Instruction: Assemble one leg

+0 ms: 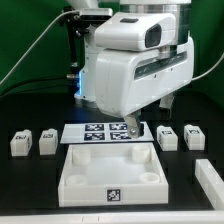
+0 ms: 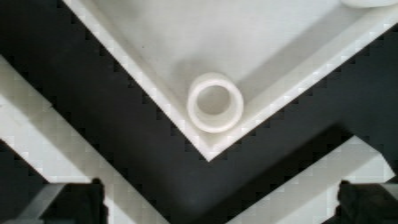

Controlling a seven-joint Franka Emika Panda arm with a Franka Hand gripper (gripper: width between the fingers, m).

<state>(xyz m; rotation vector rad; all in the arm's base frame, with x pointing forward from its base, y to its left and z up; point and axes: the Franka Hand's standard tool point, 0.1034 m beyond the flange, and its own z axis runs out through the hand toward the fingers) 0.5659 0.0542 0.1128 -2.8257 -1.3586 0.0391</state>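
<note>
Four small white legs with tags stand on the black table: two at the exterior view's left and two at its right. The large white tabletop panel lies in front, with round corner sockets. My gripper hangs by the panel's near right corner, apart from every leg. In the wrist view one corner of the panel with its round socket lies below the gripper. The dark fingers stand wide apart with nothing between them. No leg shows in the wrist view.
The marker board lies flat behind the panel, partly under the arm. Another white part sits at the exterior view's right edge. The arm's bulky white body hides the back middle of the table.
</note>
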